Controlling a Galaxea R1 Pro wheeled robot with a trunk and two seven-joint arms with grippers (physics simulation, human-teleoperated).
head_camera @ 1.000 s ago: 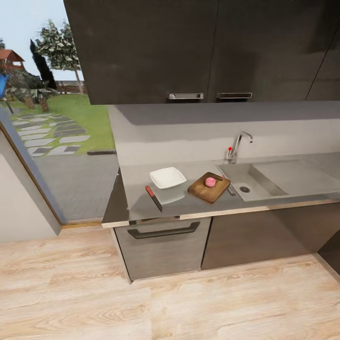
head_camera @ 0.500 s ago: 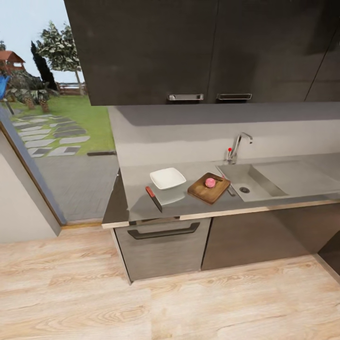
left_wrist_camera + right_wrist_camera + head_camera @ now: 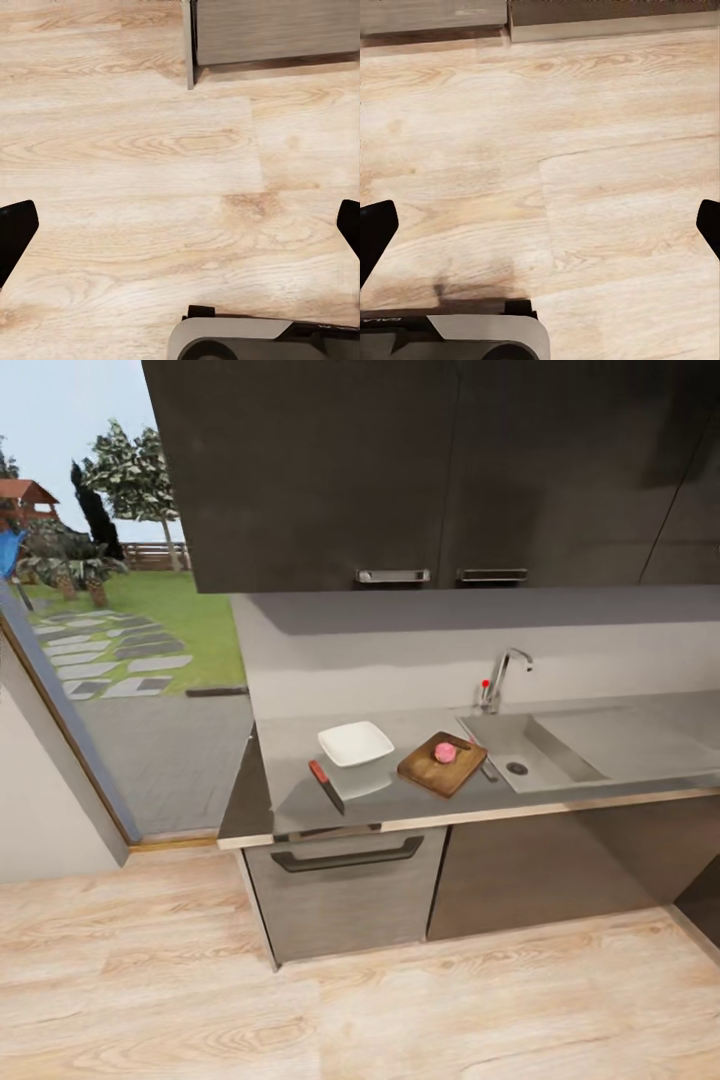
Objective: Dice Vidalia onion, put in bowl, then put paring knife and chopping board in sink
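The pinkish Vidalia onion rests on the brown chopping board, which lies on the grey countertop just left of the sink. A white bowl stands left of the board. In front of the bowl lies the paring knife, with a red handle and a dark blade. In the left wrist view my left gripper is open over the wood floor. My right gripper is likewise open above the floor, holding nothing. Both are far from the counter.
A chrome tap with a red lever stands behind the basin, and the drainboard extends to the right. Dark wall cabinets hang above. A slim dark item lies at the board's sink-side edge. A large window is on the left.
The whole head view has shifted slightly, so the camera moved. The onion, board, knife and bowl keep their places on the counter.
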